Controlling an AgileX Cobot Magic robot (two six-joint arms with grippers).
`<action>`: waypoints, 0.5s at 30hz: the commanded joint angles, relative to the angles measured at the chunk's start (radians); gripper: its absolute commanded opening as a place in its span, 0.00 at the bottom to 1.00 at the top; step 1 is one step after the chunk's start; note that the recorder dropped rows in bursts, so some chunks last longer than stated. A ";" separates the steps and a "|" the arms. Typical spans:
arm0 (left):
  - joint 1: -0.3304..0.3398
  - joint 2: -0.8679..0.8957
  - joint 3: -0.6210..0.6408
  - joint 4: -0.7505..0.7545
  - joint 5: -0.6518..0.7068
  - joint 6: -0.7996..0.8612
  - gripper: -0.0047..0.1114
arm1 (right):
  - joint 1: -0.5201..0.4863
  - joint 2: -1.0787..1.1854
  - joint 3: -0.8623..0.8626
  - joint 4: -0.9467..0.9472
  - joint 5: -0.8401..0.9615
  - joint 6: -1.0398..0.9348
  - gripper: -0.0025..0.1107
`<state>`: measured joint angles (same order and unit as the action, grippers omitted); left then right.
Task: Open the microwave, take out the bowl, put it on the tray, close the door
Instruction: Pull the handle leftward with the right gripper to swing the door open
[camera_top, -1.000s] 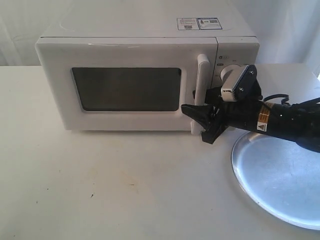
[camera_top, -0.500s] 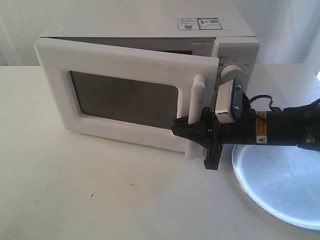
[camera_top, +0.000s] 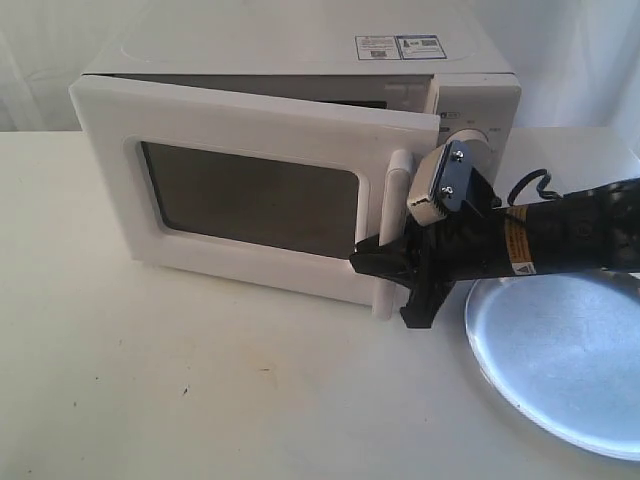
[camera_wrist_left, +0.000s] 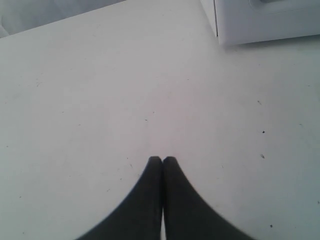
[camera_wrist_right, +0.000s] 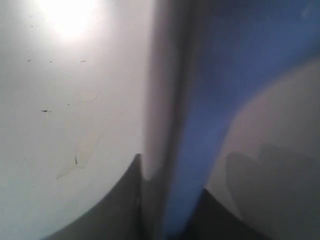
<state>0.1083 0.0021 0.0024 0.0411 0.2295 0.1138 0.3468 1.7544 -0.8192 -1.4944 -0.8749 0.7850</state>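
Honestly, the sketchy bit here is the grip on the door (camera_top: 250, 200). The right gripper (camera_top: 385, 268) has its fingers (camera_wrist_right: 117, 202) clamped around the low end of the white handle (camera_top: 392, 230), and the door stands only part way open, hinged on the far left side of the microwave (camera_top: 300, 60). A door swings in an arc, so if the arm pulls straight back instead of following that curve, I'd guess the fingers either slide off the smooth handle or drag the whole microwave across the surface (camera_top: 200, 380). The grip being so near the bottom of the handle doesn't help, since there isn't much left to slip down before it pops free. The arm also hangs right above the far edge of the tray (camera_top: 560, 360), so a wide swing could knock it. The bowl isn't visible anywhere; I assume it's inside, hidden behind the door, so no telling how it sits. The left gripper (camera_wrist_left: 162, 160) hovers over bare surface near a corner of the microwave with its fingers pressed together, holding nothing, so it has to open up before it's any use for the bowl.
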 joint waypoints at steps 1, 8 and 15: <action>0.000 -0.002 -0.002 -0.007 0.002 -0.004 0.04 | -0.009 -0.065 -0.006 -0.169 -0.027 0.090 0.02; 0.000 -0.002 -0.002 -0.007 0.002 -0.004 0.04 | -0.009 -0.140 -0.006 -0.250 -0.094 0.201 0.10; 0.000 -0.002 -0.002 -0.007 0.002 -0.004 0.04 | -0.009 -0.205 0.015 -0.250 0.005 0.244 0.15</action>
<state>0.1083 0.0021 0.0024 0.0411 0.2295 0.1138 0.3592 1.6164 -0.8131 -1.7291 -0.8239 1.0120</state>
